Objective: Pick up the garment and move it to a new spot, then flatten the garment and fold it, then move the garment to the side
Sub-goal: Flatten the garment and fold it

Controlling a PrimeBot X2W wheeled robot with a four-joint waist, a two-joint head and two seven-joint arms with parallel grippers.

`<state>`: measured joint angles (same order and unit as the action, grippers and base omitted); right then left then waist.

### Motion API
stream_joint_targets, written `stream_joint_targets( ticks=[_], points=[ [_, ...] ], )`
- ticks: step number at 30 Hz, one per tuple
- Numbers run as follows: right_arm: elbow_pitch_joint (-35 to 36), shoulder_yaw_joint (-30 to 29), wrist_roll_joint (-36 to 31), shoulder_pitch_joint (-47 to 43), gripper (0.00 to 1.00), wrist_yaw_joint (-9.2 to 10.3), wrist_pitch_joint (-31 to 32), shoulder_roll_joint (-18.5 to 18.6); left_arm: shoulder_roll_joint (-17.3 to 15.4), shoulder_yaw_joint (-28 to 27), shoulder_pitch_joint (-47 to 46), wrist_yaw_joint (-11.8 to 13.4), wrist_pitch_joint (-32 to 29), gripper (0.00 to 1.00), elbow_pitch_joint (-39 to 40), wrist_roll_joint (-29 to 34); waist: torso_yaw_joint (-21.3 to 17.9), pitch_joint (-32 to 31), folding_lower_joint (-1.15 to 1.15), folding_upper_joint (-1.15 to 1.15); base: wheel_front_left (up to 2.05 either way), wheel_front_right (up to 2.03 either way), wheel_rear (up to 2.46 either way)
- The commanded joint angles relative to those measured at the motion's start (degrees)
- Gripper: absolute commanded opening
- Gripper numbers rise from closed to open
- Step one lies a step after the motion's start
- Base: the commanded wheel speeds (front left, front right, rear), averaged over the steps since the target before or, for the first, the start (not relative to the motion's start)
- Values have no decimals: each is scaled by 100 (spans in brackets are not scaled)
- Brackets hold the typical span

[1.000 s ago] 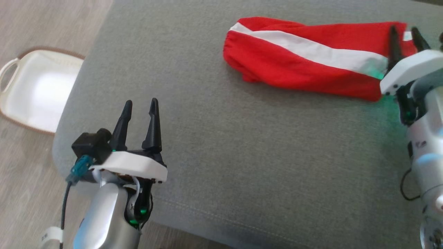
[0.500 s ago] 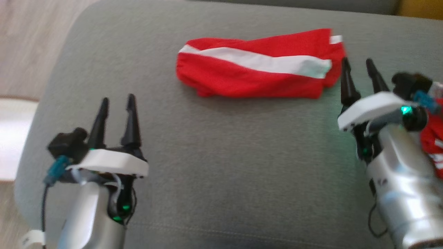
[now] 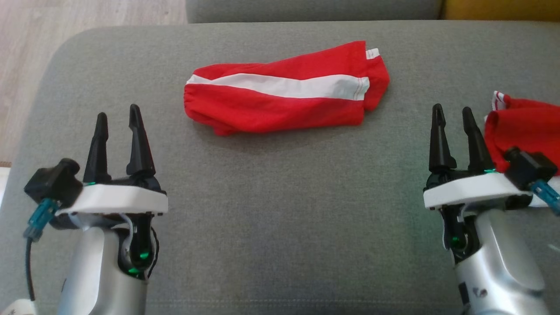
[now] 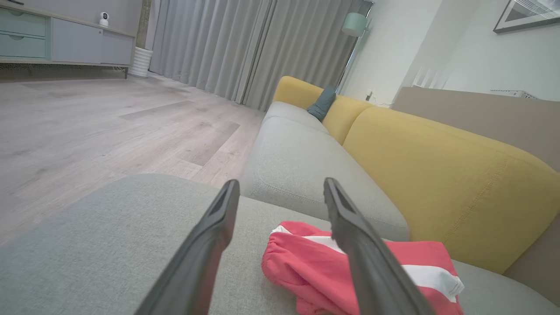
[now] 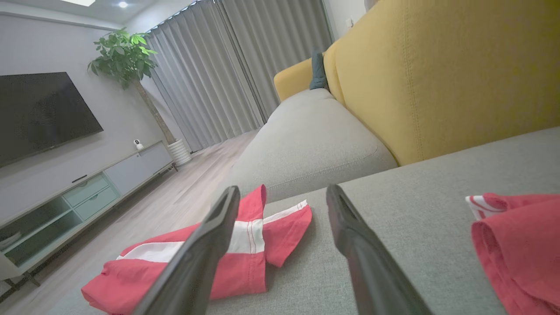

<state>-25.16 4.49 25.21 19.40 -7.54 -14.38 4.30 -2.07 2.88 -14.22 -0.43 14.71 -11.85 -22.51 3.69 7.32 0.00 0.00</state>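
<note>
A folded red garment with a white stripe (image 3: pixel 284 94) lies across the far middle of the grey cushion (image 3: pixel 280 197). It also shows in the left wrist view (image 4: pixel 306 271) and the right wrist view (image 5: pixel 245 253). My left gripper (image 3: pixel 117 114) hovers open at the lower left, well short of the garment, nothing between its fingers. My right gripper (image 3: pixel 453 113) stands open at the lower right, apart from the folded garment and just left of a second red cloth. Both pairs of fingers point toward the back of the sofa.
A second red garment with white trim (image 3: pixel 525 127) lies at the cushion's right edge, beside my right gripper. The yellow sofa back (image 5: pixel 437 74) rises behind the cushion. Wooden floor (image 3: pixel 87 15) lies beyond the cushion's left side.
The head camera has swung, so the garment now sits centred. My right gripper has drawn back from the garment's right end; the left gripper has risen and shifted too.
</note>
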Motion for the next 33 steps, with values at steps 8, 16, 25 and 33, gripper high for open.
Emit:
stream_joint_targets(
  ticks=[8, 16, 25, 33],
  points=[
    [676, 43, -341, -266, 100, 5, -61, -130, -82, -33, 94, -26, 29, 100, 483, 59, -92, 43, 0, 0, 0, 0, 0],
    [603, 132, -563, -102, 100, 5, 93, -140, -81, 158, 3, 0, 29, 100, 526, 35, 156, 239, 0, 0, 0, 0, 0],
    [-40, 255, -43, 760, 100, 5, 959, 93, -81, 481, -138, 54, 29, 100, 389, -71, 741, 683, 0, 0, 0, 0, 0],
    [-792, 510, 594, 1519, 100, 5, 1378, 583, -81, 644, -336, 60, 29, 100, 339, -125, 1061, 971, 0, 0, 0, 0, 0]
  ],
)
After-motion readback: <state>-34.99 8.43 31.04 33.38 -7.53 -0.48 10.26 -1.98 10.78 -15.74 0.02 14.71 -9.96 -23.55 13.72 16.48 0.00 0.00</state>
